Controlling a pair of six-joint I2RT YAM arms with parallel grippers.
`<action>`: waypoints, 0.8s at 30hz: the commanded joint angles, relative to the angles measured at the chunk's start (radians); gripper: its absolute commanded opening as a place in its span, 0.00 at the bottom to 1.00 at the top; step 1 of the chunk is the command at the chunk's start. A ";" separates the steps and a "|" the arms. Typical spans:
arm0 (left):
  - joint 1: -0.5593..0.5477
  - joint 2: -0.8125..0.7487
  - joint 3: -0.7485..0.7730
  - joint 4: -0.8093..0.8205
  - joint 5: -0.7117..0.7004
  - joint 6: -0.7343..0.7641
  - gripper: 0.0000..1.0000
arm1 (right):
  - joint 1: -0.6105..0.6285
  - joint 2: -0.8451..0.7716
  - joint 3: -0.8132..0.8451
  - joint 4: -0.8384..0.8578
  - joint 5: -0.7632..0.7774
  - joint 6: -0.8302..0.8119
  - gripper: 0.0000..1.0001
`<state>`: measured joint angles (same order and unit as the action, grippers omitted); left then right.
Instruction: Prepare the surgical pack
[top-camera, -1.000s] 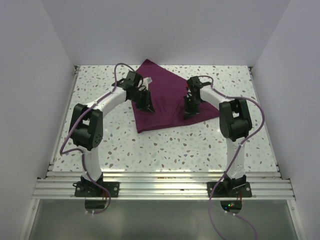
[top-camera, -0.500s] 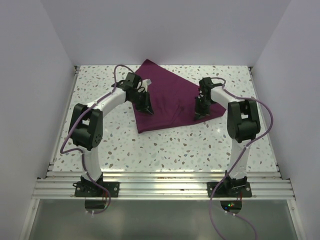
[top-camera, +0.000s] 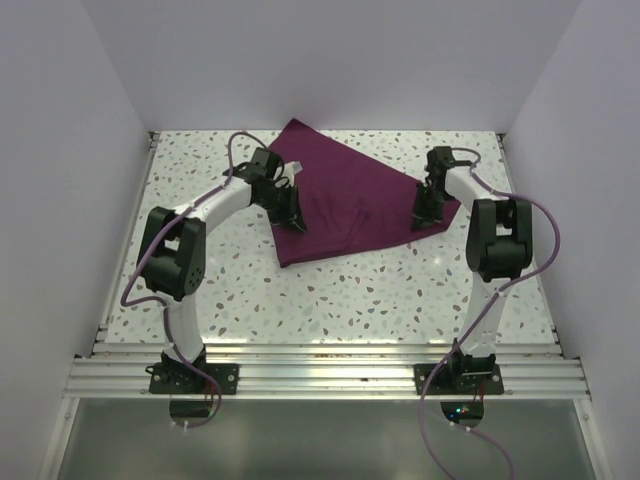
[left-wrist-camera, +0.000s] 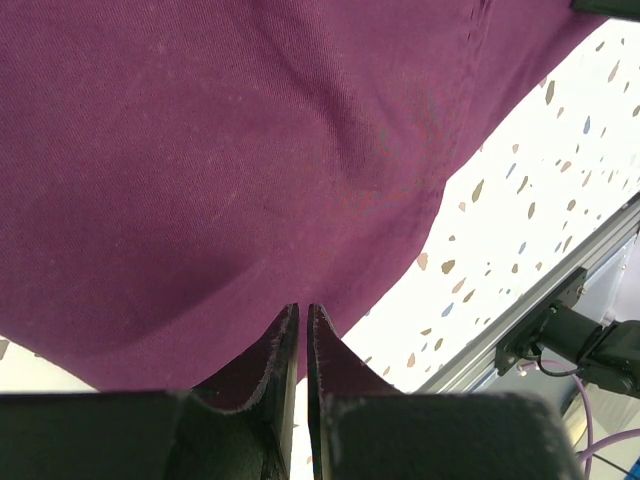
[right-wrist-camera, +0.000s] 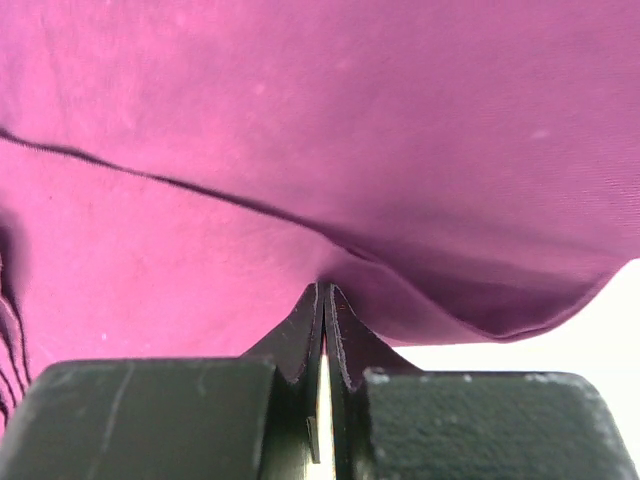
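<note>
White speckled table (top-camera: 400, 290), boxed by plain white walls (top-camera: 330, 60) on three sides, w/ aluminium rails (top-camera: 320, 375) along the near edge where both arm bases are bolted. Purple cloth (top-camera: 345, 195) lies at far-ctr of table, approx triangular from above: one point toward back wall, one at near-left, one out to the right, w/ a few creases across the middle. L gripper (top-camera: 296, 222) hovers over the cloth's left edge, near the near-left corner. In its wrist view the fingers (left-wrist-camera: 275, 350) are almost together, only a thin slit btwn them, tips hovering above the cloth and holding nothing. Cloth fills most of that view, speckled table showing at right. R gripper (top-camera: 424, 217) is at the cloth's right corner, its arm bowed out to the right. In its wrist view the fingers (right-wrist-camera: 300, 335) are pressed fully together w/ cloth caught at the tips. Fabric sags away from them in a fold, a dark hem line runs across it, and bare table shows under the raised edge at lower right. The two grippers are well apart, on opposite sides of the cloth. Purple cables (top-camera: 235, 140) loop off each arm. Whether anything is under or inside the cloth: can't tell.
</note>
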<state>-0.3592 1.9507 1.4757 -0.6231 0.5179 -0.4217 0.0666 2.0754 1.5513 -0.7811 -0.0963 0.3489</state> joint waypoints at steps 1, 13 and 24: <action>0.011 -0.026 -0.003 0.005 0.019 0.032 0.11 | -0.011 0.018 0.049 -0.013 0.035 -0.018 0.00; 0.012 -0.026 -0.015 0.006 0.024 0.034 0.11 | -0.108 -0.044 0.000 0.060 0.108 0.034 0.07; 0.014 -0.027 -0.020 0.013 0.030 0.034 0.11 | -0.185 -0.052 0.000 0.179 0.294 0.111 0.49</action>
<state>-0.3538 1.9507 1.4639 -0.6216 0.5285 -0.4076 -0.1219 2.0785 1.5547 -0.6857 0.1150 0.4358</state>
